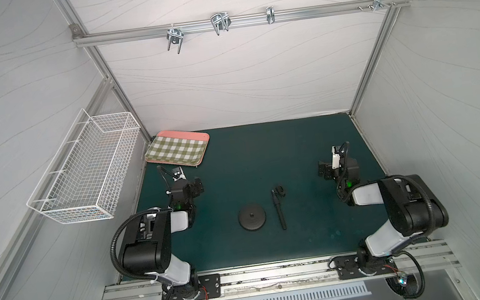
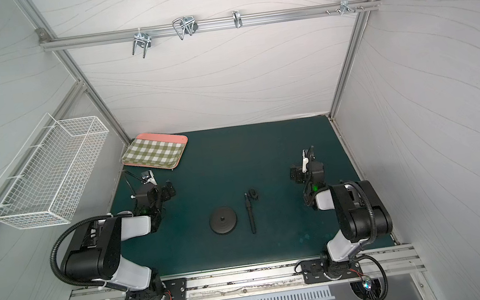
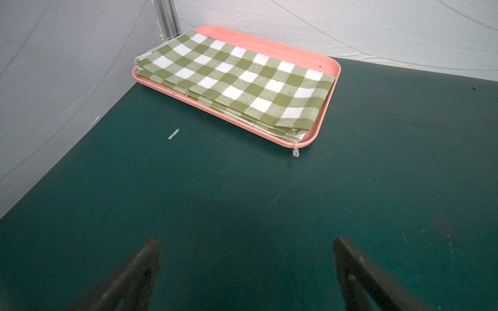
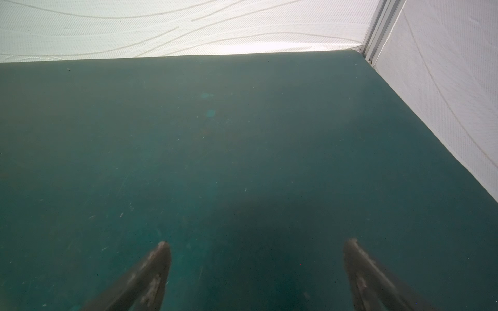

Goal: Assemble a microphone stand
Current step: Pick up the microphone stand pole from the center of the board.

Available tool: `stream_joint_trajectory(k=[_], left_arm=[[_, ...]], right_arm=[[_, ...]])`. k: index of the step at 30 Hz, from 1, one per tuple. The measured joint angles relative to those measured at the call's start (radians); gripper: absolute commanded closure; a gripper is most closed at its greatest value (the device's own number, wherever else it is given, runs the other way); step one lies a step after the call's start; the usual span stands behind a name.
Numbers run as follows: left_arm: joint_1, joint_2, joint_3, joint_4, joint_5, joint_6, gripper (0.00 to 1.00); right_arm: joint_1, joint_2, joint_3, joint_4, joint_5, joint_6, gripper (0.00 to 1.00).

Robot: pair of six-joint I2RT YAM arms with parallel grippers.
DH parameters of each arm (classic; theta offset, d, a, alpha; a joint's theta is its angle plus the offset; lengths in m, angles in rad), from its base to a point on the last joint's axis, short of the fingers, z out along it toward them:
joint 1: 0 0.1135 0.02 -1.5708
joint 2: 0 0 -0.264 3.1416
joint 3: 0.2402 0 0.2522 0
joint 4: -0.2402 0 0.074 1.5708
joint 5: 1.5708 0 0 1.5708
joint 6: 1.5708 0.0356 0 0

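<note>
Though apart, one base, one rod

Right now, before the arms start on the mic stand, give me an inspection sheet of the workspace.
Surface: green mat, scuffed.
Job's things: disc base and clip rod lie side by side, apart, unassembled, between the arms.
Clutter: pink tray with folded checked cloth in the far left corner; small white scrap on the mat.
Grippers: left claw and right claw open, empty, away from the parts.
Cables: black hoses loop along both arms.
Surroundings: wire basket on the left wall; metal hooks on the back rail.
</note>
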Motion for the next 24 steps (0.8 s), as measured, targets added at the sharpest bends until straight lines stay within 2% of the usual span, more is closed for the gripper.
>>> stream_joint_trajectory(k=[24], left_arm=[[0.0, 0.0, 0.0, -0.001, 0.0, 0.0, 0.0]], right_arm=[[-0.002, 0.001, 0.0, 0.0, -0.017, 0.001, 0.01]])
